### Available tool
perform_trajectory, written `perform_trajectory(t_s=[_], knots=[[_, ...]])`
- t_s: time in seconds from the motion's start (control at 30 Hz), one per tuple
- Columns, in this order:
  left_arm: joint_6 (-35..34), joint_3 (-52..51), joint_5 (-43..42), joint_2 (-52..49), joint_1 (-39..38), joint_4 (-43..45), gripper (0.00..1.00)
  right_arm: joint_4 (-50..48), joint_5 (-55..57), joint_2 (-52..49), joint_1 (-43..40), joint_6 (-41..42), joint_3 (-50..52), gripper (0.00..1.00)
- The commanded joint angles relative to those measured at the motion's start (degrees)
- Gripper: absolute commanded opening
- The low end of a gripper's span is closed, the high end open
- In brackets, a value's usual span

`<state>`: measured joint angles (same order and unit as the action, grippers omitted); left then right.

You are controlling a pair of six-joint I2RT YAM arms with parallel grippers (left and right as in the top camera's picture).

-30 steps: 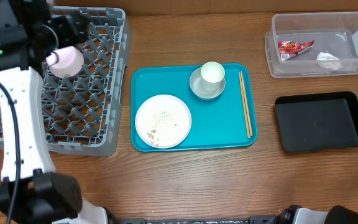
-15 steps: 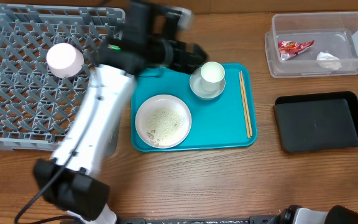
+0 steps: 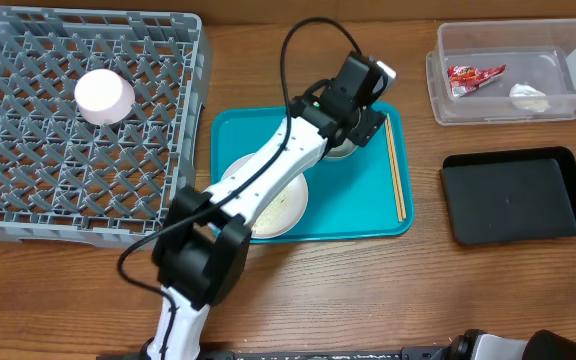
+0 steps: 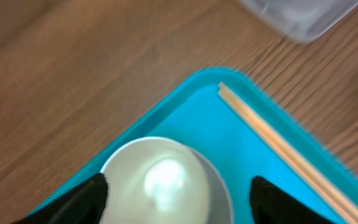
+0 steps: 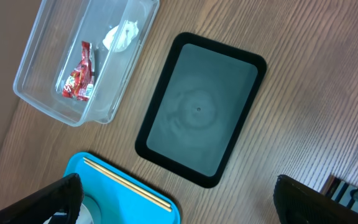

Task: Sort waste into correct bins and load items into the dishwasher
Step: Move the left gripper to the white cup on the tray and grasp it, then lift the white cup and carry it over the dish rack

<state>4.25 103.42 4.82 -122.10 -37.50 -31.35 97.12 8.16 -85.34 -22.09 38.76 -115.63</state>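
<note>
Overhead: my left arm (image 3: 288, 150) hides the cup (image 4: 163, 183) and crosses much of the plate (image 3: 286, 208). Left wrist view, soft throughout: my left gripper (image 4: 179, 208) shows its fingers (image 4: 79, 202) only as dark blurs. The frame's edges cut off the cup and the chopsticks (image 4: 278, 146). Right wrist view: the bottom edge clips my right gripper (image 5: 182, 199) and the teal tray (image 5: 123, 199).

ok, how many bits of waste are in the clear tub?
2: the red wrapper at the clear tub's left end, the white tissue right of middle. None seem hidden; the tub is see-through.
</note>
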Motion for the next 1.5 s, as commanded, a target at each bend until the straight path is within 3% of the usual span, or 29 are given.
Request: perform_trajectory(t_s=[0.0, 0.13, 0.27, 0.67, 0.83, 1.1, 1.27, 1.47], knots=[[2.01, -0.09, -0.94, -1.33, 0.17, 0.17, 0.70, -0.13, 0.81, 0.74, -0.17, 0.09, 0.17, 1.00], [2.01, -0.09, -1.88, -2.40, 0.20, -0.35, 0.71, -0.13, 0.81, 0.74, -0.17, 0.09, 0.17, 1.00], [2.03, -0.09, -3.15, -2.40, 0.07, -2.40, 0.63, -0.13, 0.81, 0.74, -0.17, 0.09, 0.17, 1.00], [2.60, -0.11, -6.10, -4.07, -0.02, -5.75, 0.61, -0.13, 0.81, 0.72, -0.17, 0.09, 0.17, 1.00], [2.62, -0.11, -5.92, -4.07, -0.02, -5.33, 0.48, -0.13, 0.81, 0.74, -0.17, 0.09, 0.17, 1.00], [2.60, -0.09, -5.70, -4.04, 0.07, -1.66, 0.04, -0.13, 0.81, 0.74, -0.17, 0.09, 0.17, 0.99], [2.38, 0.83, -5.73, -3.74, 0.02, -0.55, 0.04, -0.11, 0.81, 0.74, -0.17, 0.09, 0.17, 1.00], [1.01, 8.72, -5.68, -2.97, 0.22, -5.51, 0.04, -0.13, 0.81, 0.74, -0.17, 0.09, 0.17, 1.00]])
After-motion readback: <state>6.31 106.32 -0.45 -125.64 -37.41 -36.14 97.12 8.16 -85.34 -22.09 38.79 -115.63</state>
